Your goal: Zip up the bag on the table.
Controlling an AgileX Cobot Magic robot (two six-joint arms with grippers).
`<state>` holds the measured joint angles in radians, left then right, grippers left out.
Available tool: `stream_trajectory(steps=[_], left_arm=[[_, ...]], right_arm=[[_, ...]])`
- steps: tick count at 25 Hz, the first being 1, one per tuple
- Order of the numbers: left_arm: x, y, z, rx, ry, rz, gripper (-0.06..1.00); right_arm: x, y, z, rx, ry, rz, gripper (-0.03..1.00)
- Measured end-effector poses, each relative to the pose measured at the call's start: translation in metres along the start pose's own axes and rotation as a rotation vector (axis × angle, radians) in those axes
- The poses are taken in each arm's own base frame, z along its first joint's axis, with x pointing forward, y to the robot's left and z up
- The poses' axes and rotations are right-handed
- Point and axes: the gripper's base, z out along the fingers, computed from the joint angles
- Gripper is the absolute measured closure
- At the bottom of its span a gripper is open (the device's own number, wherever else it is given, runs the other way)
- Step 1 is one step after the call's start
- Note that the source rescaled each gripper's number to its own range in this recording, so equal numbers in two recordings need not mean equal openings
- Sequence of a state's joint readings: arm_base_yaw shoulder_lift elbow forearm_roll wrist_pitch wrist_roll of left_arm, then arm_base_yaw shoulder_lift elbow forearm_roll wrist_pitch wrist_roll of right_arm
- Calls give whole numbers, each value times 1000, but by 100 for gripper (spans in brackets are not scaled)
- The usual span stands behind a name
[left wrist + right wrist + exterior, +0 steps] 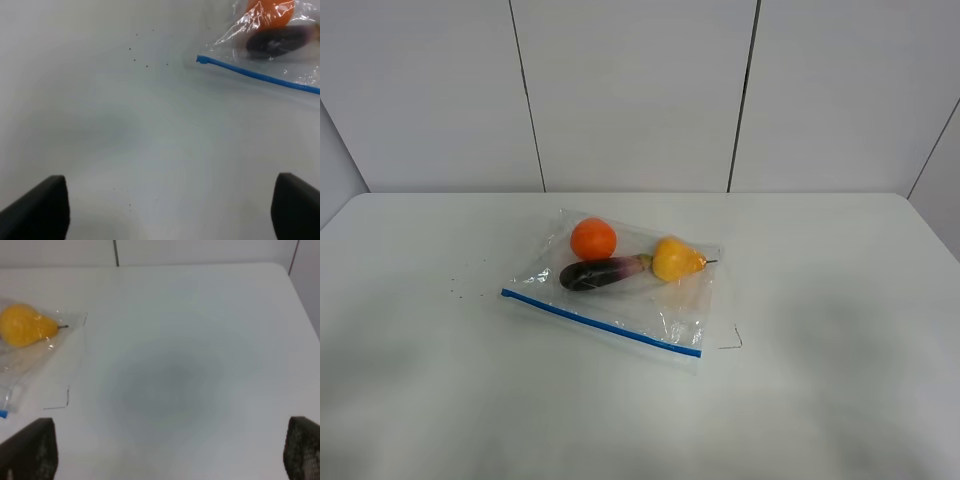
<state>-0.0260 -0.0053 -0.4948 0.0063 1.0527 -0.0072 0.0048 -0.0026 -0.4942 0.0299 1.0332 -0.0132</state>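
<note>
The clear crinkly bag (682, 300) lies flat mid-table (840, 300), its blue zipper strip (600, 322) along the near edge. Inside are an orange (593, 239), a purple eggplant (602, 272) and a yellow pear (675, 260). Neither arm shows in the exterior high view. In the left wrist view my left gripper (167, 210) is open, fingers wide apart, well short of the strip's end (202, 59). In the right wrist view my right gripper (170, 450) is open above bare table, with the pear (25, 325) and bag corner (20, 360) off to one side. Nothing is held.
A few small dark specks (460, 290) dot the table left of the bag. A thin bent dark line (732, 343) lies just right of the bag's near corner. Grey wall panels (630, 90) stand behind the table's far edge.
</note>
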Motion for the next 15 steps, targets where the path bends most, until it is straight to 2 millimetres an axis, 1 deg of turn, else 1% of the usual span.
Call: stream_trajectory(steps=[15], left_arm=[[0,-1,0,6,0,-3,-4]], right_arm=[[0,0,0,0,1,2,-3]])
